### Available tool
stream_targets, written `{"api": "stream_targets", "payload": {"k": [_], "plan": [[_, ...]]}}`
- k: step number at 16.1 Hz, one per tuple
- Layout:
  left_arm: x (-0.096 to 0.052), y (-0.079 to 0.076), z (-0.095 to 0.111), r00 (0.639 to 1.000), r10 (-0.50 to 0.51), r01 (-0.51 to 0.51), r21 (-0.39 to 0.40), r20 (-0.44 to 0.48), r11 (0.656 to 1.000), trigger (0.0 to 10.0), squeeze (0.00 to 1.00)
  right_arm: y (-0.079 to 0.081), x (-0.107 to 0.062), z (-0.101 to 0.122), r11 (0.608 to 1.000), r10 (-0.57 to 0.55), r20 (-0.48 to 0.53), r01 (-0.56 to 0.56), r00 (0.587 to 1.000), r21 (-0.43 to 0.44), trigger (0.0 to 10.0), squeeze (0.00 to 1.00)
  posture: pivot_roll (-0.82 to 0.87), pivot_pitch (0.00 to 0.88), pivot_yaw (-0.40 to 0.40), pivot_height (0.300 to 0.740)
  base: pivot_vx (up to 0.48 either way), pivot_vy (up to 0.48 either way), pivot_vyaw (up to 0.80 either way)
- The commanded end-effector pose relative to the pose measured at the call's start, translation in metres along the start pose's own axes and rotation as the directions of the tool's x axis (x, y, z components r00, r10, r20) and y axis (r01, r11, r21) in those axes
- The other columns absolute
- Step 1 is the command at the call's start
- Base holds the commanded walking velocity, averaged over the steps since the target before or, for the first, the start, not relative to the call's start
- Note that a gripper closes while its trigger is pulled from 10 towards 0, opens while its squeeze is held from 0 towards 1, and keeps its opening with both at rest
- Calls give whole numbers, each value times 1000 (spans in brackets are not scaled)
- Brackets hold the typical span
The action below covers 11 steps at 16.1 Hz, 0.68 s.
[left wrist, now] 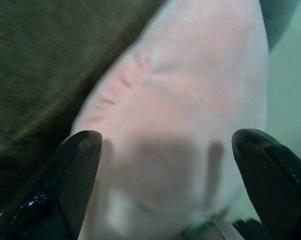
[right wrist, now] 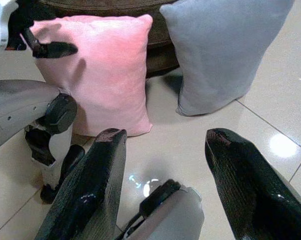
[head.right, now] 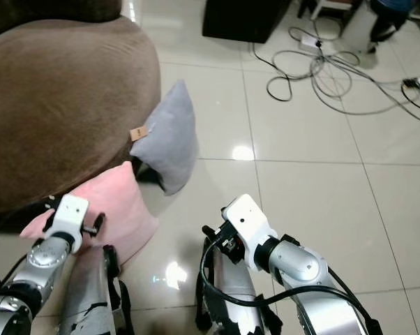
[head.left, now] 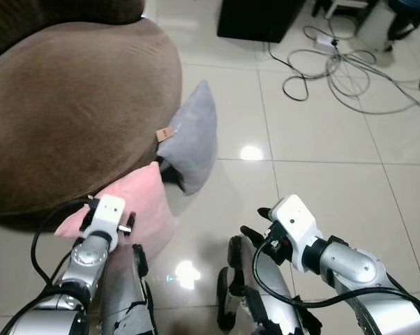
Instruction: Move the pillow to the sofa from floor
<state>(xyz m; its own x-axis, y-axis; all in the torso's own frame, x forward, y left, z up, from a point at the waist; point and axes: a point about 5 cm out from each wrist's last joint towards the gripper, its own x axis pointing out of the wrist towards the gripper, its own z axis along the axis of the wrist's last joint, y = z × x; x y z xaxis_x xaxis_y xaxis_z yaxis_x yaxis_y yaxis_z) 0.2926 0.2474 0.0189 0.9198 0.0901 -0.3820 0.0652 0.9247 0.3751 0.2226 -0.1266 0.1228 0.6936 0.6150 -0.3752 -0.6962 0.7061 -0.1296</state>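
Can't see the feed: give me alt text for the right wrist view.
The right gripper hangs open over the tile floor, aimed at a pink pillow and a grey pillow standing against the brown sofa. The left gripper reaches the pink pillow's top.

A pink pillow [head.right: 123,209] stands on the shiny tile floor [head.right: 315,188] and leans on the big brown sofa [head.right: 56,105]. A grey pillow [head.right: 169,136] leans on the sofa just past it. The left arm's white wrist [head.right: 65,218] is over the pink pillow's left part. The right arm's white wrist [head.right: 246,225] hangs over bare tiles, apart from both pillows. Far off lie tangled cables [head.right: 321,70] by a black box [head.right: 245,17].
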Motion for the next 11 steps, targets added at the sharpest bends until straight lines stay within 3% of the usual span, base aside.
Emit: {"api": "stream_targets", "payload": {"k": [1, 8, 11], "plan": [[-1, 0, -1, 1000, 3, -3, -5, 4, 1000, 10000, 0, -2, -2, -6, 1000, -17, -19, 18, 1000, 25, 10000, 0, -192, 280, -126, 563, 0, 0, 0], [7, 8, 16, 998, 49, -49, 19, 34, 999, 10000, 0, -11, -4, -4, 999, -44, -6, 44, 999, -1, 10000, 0, -194, 269, -131, 548, 0, 0, 0], [11, 15, 26, 996, 77, -81, 96, 44, 992, 10000, 0, -12, -9, -4, 999, -44, -5, 44, 999, -4, 10000, 0, -216, 273, -131, 548, 0, 0, 0]]}}
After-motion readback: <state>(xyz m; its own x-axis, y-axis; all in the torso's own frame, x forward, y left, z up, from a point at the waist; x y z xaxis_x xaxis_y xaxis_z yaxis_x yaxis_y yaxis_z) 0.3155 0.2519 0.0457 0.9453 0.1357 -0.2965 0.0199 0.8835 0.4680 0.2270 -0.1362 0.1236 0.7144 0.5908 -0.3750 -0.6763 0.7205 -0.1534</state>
